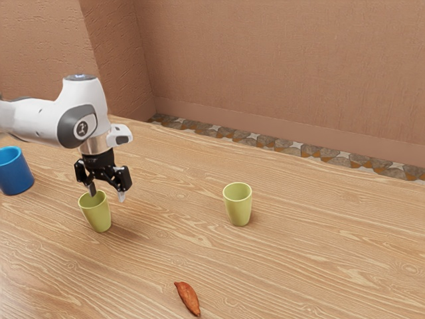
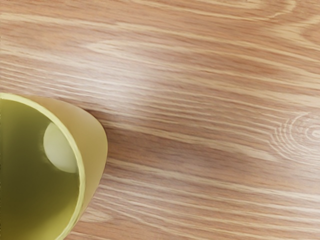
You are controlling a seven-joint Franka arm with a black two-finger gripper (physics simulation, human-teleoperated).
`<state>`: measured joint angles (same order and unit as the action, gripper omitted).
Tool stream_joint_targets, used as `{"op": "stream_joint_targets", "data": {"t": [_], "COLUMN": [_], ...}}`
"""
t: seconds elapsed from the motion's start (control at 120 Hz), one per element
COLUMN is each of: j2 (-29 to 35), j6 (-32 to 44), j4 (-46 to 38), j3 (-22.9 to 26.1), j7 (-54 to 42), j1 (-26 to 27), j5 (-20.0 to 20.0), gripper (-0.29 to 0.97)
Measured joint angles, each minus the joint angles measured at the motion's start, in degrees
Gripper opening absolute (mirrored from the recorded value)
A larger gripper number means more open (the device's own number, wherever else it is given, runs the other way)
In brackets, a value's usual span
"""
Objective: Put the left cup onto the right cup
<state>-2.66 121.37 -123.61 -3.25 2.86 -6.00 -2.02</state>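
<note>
Exterior view, claw [image 1: 106, 192] fingers apart at left green cup [image 1: 96, 211] rim, right cup [image 1: 237, 203] well apart.

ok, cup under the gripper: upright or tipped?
Upright: the green cup stands on its base, mouth up; wrist view looks down into it.

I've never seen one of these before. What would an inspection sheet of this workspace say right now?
Surface: wooden table, pale grain.
Job's things: left green cup and right green cup, both upright, apart, not yet stacked.
Clutter: blue cup at the exterior view's left edge; orange-brown lump near the front.
End effector: open, over the left green cup's rim; one finger seems to dip inside.
Cables: nothing seen.
Surroundings: brown walls, pebble strip along their foot.
</note>
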Motion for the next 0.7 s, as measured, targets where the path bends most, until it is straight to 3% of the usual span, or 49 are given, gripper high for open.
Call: {"op": "stream_joint_targets", "data": {"t": [0.7], "j2": [-4.0], "j6": [2.1], "j4": [1.1], "j3": [-2.1], "j7": [-0.3], "j1": [0.2], "j5": [0.0], "gripper": [0.64]}}
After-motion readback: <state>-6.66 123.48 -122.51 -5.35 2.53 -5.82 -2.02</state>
